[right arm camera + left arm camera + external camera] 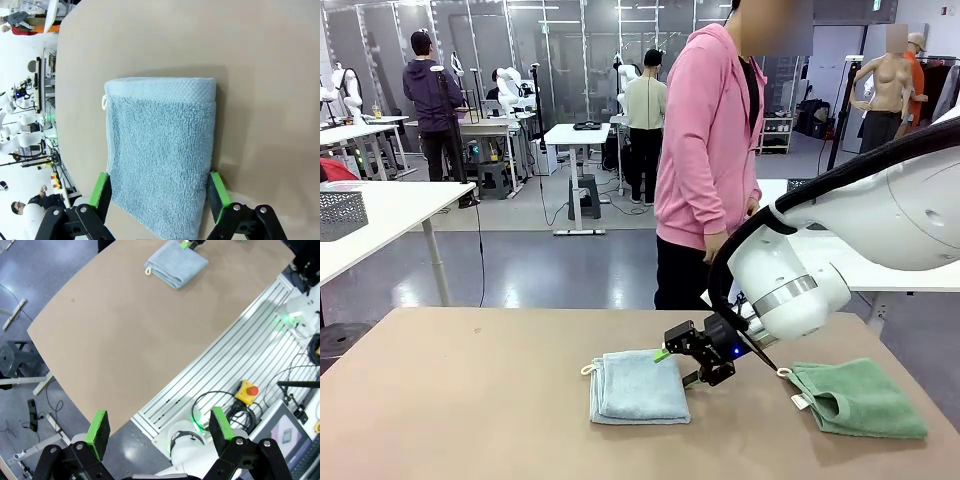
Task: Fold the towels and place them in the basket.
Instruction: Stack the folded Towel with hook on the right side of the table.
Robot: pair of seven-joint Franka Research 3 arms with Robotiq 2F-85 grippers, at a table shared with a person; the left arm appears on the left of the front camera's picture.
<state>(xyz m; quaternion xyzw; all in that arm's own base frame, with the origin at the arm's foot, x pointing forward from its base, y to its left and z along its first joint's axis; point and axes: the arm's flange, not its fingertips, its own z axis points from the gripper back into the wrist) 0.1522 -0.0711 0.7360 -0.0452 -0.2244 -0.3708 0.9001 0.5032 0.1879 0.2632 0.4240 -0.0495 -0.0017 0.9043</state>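
Front view first: two towels lie on the tan table (470, 400). One is the pale grey-blue towel (638, 386), folded into a neat rectangle near the middle, its long axis running from the near edge toward the person, with a small white loop (588, 369) sticking out at its far left corner. The other is the mint green towel (860, 398), off to the right, folded more loosely with a rumpled flap, its long side lying across the table and a white loop (784, 372) at its far left corner. Both are soft looped terry; the tabletop is smooth and matte.

The right gripper (682, 365) hangs low at the grey-blue towel's far right corner, jaws spread wide. From the right wrist view, its green pads (101, 194) straddle the towel's short edge, one on each side, with nothing pinched; whether they touch the cloth I cannot tell. A woven band crosses the towel at its far end.

The left gripper (160, 432) is up high, well away from the towels, looking down on the table, its two fingers apart and empty.

One person in a pink hoodie (705, 140) stands at the far side. A dark mesh basket (340, 213) sits on a white table off to the left.
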